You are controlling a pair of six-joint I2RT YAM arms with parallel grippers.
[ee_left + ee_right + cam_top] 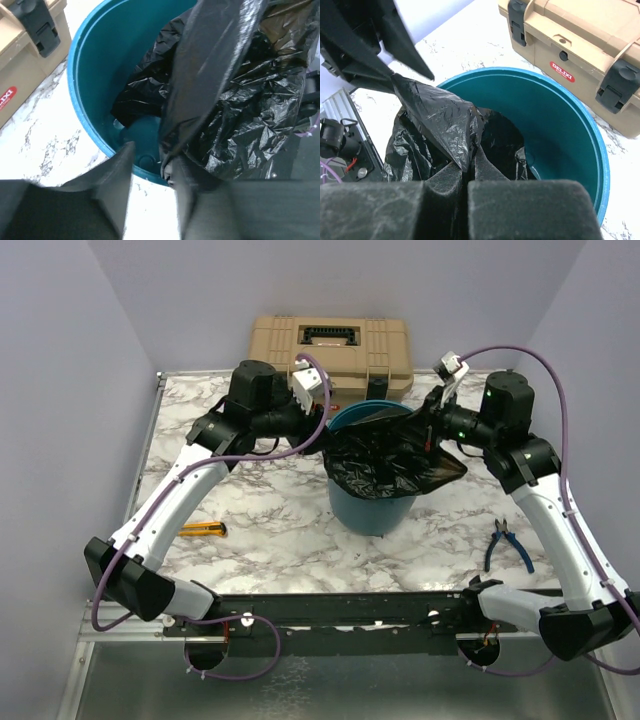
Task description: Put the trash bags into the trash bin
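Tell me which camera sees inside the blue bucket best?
The right wrist view. It looks down into the trash bin, showing its open rim and inner wall. The left wrist view also shows the bin's inner wall and some of its floor beside the trash bag. The top view mostly shows its outside.

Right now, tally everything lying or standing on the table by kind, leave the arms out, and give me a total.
trash bin: 1
toolbox: 1
pliers: 1
utility knife: 1
Total: 4
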